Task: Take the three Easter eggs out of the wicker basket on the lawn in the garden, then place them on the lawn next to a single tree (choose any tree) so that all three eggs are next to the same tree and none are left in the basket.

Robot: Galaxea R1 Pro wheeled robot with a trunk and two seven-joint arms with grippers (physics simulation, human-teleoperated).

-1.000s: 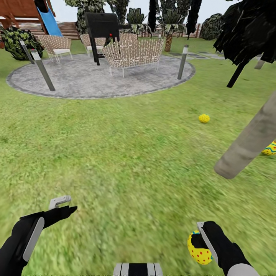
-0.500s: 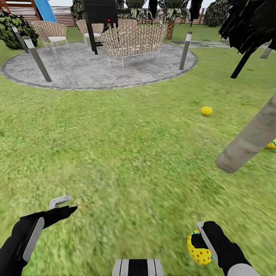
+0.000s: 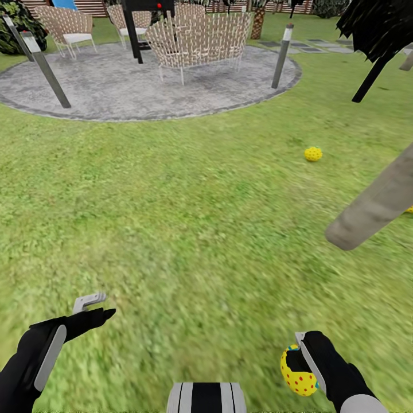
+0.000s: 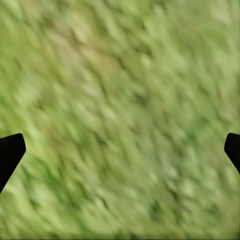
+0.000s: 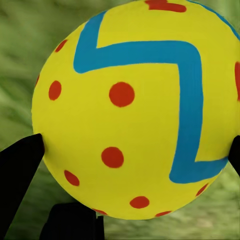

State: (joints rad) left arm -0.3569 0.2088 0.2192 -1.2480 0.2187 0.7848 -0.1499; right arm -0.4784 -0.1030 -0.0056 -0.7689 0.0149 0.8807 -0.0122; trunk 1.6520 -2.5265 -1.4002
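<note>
My right gripper (image 3: 302, 357) is shut on a yellow Easter egg (image 3: 296, 376) with red dots, low at the right of the head view. The right wrist view shows the same egg (image 5: 135, 110) up close, with its blue zigzag, between the dark fingertips (image 5: 20, 165). A second egg (image 3: 313, 154) lies on the lawn (image 3: 189, 218) ahead on the right. A yellow sliver of a third egg (image 3: 409, 210) peeks from behind the tree's pale trunk (image 3: 376, 206). My left gripper (image 3: 96, 307) is open over bare grass (image 4: 120, 100). The wicker basket is out of view.
A round grey paved area (image 3: 115, 86) lies ahead with pale woven chairs (image 3: 198, 40), a black stand (image 3: 135, 23) and slanting grey bollards (image 3: 46, 74), (image 3: 282, 54). A dark-crowned tree (image 3: 376, 31) stands at the far right. Grass stretches between me and the paving.
The whole picture has shifted upward, so the camera has moved. The egg behind the trunk is now almost hidden. Both arms keep their pose, and the right gripper still holds its egg.
</note>
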